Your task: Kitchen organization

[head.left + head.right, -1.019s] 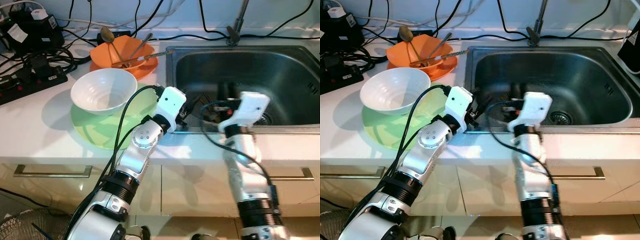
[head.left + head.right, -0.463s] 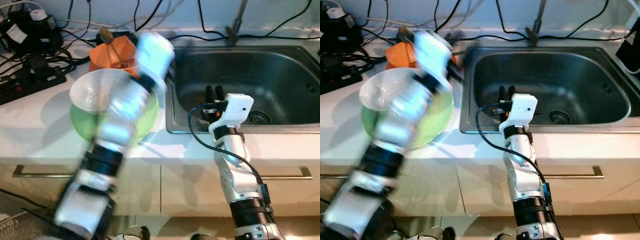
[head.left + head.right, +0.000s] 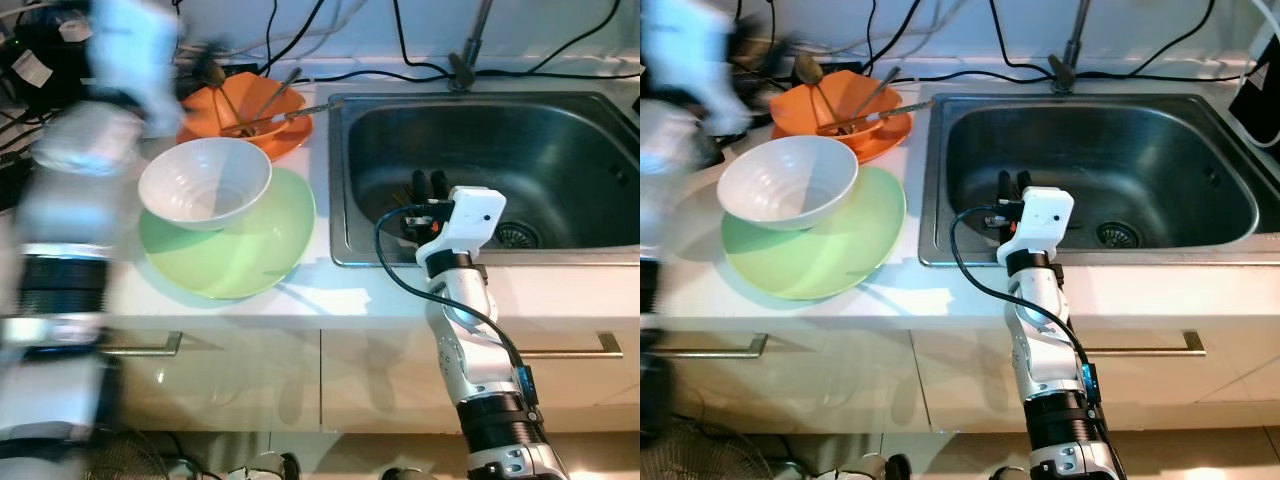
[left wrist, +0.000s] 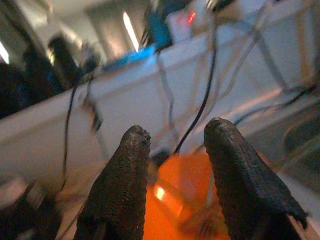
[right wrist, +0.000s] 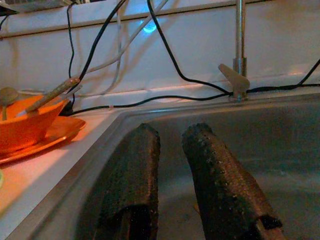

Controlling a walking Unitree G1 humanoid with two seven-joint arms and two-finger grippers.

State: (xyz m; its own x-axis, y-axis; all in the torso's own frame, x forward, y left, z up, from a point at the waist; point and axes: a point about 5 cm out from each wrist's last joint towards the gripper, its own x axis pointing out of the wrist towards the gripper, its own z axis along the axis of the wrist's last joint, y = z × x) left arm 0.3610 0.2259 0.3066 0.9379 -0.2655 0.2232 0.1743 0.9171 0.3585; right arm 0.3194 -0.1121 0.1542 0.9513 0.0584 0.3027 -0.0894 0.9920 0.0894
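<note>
1. The right gripper point(image 3: 428, 183) sits low centre in the head views, over the near rim of the sink point(image 3: 560, 130). Its two black fingers point(image 5: 215, 170) stand a narrow gap apart with nothing between them, pointing into the basin.
2. The left gripper point(image 4: 172, 165) is seen in its wrist view with its fingers point(image 4: 125, 185) spread and empty. In the head views the left arm point(image 3: 75, 190) is a motion-blurred streak along the left edge of the frame, raised over the desk point(image 3: 120, 300).
3. Beyond the left gripper's fingers lies a blurred orange shape, which is the orange bowl point(image 3: 240, 105). It stands on an orange plate point(image 3: 290, 140) in the upper left of the head views, at the back of the desk just left of the sink.
4. Utensils point(image 3: 255, 110) lean inside the orange bowl; a long one reaches toward the sink rim.
5. In front of it a white bowl point(image 3: 205, 180) sits upright on the far left part of a green plate point(image 3: 250, 250), at centre left.
6. A tap point(image 3: 470, 50) rises behind the sink, at top centre.
7. Black cables point(image 3: 330, 40) run along the back wall.
</note>
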